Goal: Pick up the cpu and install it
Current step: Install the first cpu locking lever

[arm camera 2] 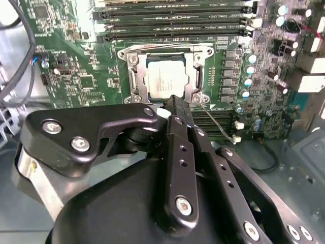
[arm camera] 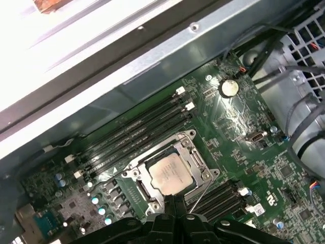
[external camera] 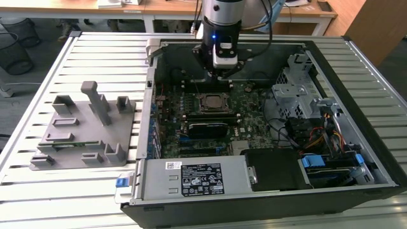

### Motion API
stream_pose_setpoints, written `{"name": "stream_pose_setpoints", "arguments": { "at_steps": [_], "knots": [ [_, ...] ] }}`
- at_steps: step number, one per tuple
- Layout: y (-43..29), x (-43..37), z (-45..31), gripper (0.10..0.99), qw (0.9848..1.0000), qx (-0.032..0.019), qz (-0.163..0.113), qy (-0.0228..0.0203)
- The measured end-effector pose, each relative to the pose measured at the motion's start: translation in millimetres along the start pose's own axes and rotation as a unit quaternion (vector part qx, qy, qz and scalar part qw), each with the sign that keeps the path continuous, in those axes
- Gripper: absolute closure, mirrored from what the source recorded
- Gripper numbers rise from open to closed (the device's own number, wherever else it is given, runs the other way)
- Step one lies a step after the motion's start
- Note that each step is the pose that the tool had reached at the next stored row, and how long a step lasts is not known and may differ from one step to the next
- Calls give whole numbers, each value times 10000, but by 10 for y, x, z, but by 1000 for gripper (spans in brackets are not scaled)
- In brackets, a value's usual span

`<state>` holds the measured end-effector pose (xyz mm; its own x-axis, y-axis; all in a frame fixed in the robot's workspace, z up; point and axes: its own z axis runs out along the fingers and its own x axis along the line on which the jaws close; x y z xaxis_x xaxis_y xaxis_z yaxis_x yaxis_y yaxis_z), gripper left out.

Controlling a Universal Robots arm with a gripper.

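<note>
End effector [arm camera 2: 175, 109] fingers together, holding nothing — hovering above cpu [arm camera 2: 166, 77] seated in motherboard socket [arm camera: 170, 175]. Open computer case [external camera: 356, 191] on slatted tabletop [external camera: 95, 57]; grey fixture [external camera: 83, 131] beside — desks behind.

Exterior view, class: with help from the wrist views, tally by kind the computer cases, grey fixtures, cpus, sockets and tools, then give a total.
computer case: 1
grey fixture: 1
cpu: 1
socket: 1
tool: 0
Total: 4
</note>
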<state>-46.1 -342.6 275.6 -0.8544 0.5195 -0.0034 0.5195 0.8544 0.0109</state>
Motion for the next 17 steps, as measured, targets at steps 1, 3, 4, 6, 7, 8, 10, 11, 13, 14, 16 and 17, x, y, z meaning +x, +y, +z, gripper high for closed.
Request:
{"name": "stream_pose_setpoints", "arguments": {
  "at_steps": [1, 3, 4, 6, 7, 8, 10, 11, 13, 14, 16, 17],
  "knots": [
    [0, 0, 0, 980, 10000, 0, -69, 1],
    [0, 0, 0, 980, 9998, -1, -199, 2],
    [0, 0, 0, 980, 9997, -1, -263, 3],
    [0, 1, 0, 980, 9993, -1, -377, 4],
    [0, 1, 0, 980, 9990, -1, -436, 5],
    [0, 1, 0, 980, 9988, -1, -495, 5],
    [-1, 1, 0, 980, 9980, -2, -631, 7],
    [-1, 2, 0, 980, 9975, -2, -711, 8],
    [-1, 2, 0, 980, 9960, -3, -890, 10],
    [-1, 2, 0, 980, 9952, -4, -979, 11],
    [-1, 2, 1, 980, 9932, -4, -1167, 13],
    [-1, 2, 2, 980, 9921, -4, -1254, 14]
  ]
}}
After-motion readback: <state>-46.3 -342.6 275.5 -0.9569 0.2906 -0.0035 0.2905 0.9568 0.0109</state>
